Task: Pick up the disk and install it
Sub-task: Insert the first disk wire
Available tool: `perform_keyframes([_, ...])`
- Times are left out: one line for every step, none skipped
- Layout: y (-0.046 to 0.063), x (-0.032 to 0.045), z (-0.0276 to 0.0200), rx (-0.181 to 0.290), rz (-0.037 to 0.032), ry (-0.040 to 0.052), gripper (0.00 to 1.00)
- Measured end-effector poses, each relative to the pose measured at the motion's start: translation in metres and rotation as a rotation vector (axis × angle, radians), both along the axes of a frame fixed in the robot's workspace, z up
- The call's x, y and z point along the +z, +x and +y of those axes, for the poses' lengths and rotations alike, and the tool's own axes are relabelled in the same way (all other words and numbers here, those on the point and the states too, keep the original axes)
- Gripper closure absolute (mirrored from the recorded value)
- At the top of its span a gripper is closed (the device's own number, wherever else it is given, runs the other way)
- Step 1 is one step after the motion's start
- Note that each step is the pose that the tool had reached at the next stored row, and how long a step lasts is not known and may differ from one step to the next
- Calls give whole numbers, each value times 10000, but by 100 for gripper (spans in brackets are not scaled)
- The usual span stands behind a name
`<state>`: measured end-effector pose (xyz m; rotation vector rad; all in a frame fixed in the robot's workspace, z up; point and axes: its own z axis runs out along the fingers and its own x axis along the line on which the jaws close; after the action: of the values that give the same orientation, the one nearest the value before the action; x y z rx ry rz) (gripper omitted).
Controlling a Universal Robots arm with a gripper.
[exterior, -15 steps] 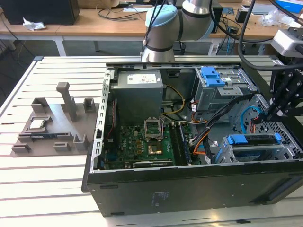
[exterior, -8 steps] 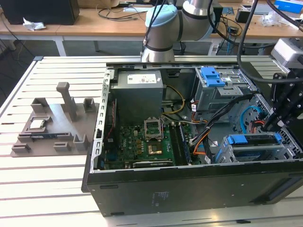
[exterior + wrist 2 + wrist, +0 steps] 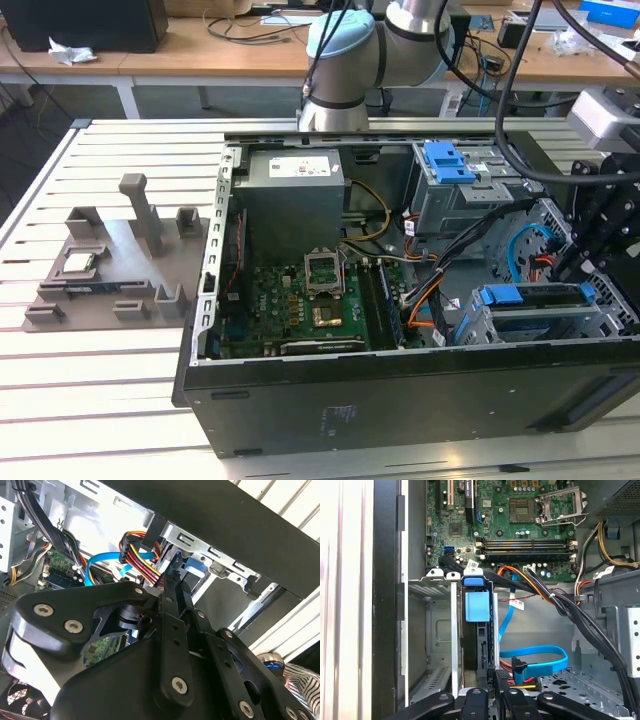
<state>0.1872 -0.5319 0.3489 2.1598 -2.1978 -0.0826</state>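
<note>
The disk [image 3: 470,647] stands on edge in a slot of the silver drive cage [image 3: 432,630] at the case's front corner, and its blue carrier tab [image 3: 476,605] points toward the motherboard. The exterior view shows the disk [image 3: 528,297] as a dark strip with blue ends in the top of the cage [image 3: 545,325]. My gripper [image 3: 572,262] hangs over the cage's end on the exterior view's right. In the second wrist view my gripper [image 3: 174,580] has its fingers pressed together, tips just short of the blue tab [image 3: 192,565]. I cannot see it holding anything.
The open computer case [image 3: 400,400] lies on a slatted table. Power and data cables [image 3: 535,660] run close beside the cage. A blue bracket [image 3: 448,160] sits on the upper bay. A grey fixture plate [image 3: 110,270] with a processor chip [image 3: 80,262] lies at the exterior view's left.
</note>
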Motion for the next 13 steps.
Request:
perform_keyframes([0, 0, 0, 0, 0, 0, 81])
perform_keyframes([0, 0, 0, 1, 0, 0, 81])
perform_keyframes([0, 0, -1, 0, 0, 0, 82])
perform_keyframes([0, 0, -1, 0, 0, 0, 82])
perform_keyframes([0, 0, -2, 0, 0, 0, 84])
perform_keyframes([0, 0, -2, 1, 0, 0, 84])
perform_keyframes([0, 0, -2, 1, 0, 0, 84])
perform_keyframes([0, 0, -2, 0, 0, 0, 84])
perform_keyframes([0, -1, -3, 0, 0, 1, 84])
perform_keyframes([0, -1, -9, 0, 0, -12, 84])
perform_keyframes([-4, -1, -21, -2, 0, -37, 84])
perform_keyframes([-17, -1, -27, -3, -1, -52, 84])
perform_keyframes([-26, -1, -29, -4, -2, -59, 84])
